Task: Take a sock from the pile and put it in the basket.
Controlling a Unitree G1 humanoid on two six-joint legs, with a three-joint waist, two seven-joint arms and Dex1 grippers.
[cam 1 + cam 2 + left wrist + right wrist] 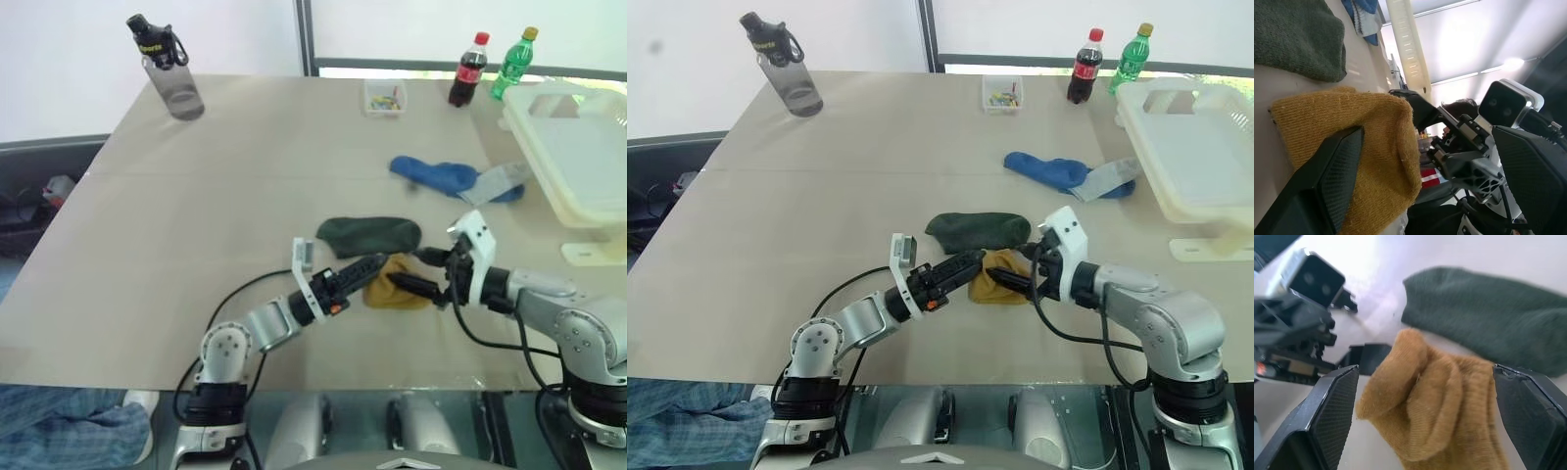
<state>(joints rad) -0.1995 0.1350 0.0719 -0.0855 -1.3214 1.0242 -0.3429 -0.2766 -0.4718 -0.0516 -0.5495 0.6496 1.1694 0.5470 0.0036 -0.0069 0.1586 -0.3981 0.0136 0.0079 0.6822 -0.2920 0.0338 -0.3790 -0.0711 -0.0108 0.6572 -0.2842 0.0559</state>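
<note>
Socks, four: one mustard-yellow sock [400, 289], one dark green sock [369, 236], one bright blue sock [436, 175], one pale grey sock [502, 178]. Basket, one: white plastic basket [580, 147] with slotted sides. Soft-drink bottles, two: one dark cola bottle [468, 70] with red cap, one green bottle [512, 63] with yellow cap. Water bottles, one: clear grey sports bottle [168, 70] with black lid. Small boxes, one: clear box [384, 97] holding coloured bits, number not countable. Tables, one: beige table [235, 186]. Grippers, two: left gripper [370, 269] and right gripper [409, 277], each counted with two black fingers.
</note>
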